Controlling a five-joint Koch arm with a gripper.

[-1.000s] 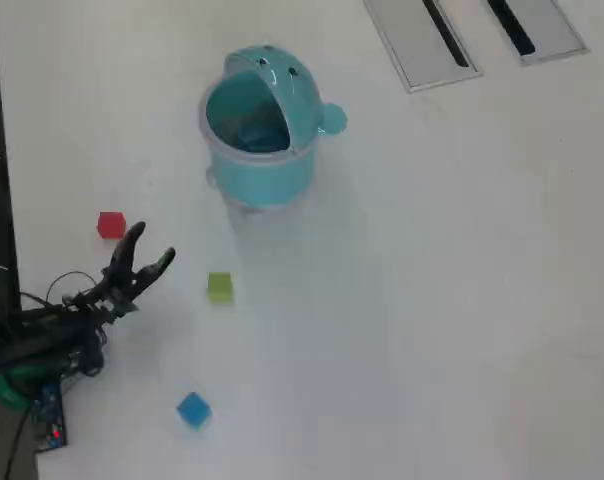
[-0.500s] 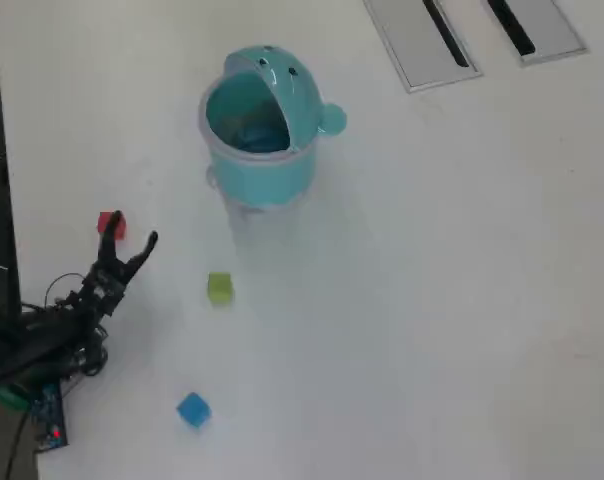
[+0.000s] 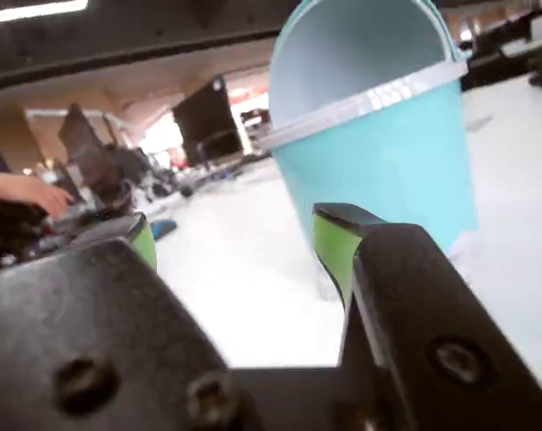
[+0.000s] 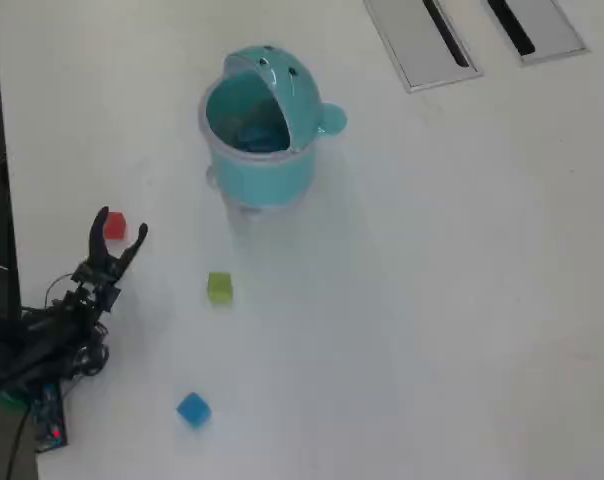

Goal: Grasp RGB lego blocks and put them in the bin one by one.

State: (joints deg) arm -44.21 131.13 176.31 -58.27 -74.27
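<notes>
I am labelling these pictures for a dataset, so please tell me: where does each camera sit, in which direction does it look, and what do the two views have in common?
Wrist view: rides on the arm just behind the gripper, looking low across the table at the teal bin; both green-padded jaws and the black gripper body fill the lower part of the picture.
Overhead view: fixed above, looking down on the white table; the arm reaches in from the lower left, its open gripper at the red block.
Shared: bin, gripper and table; the yellow-green block and blue block show only from overhead.
</notes>
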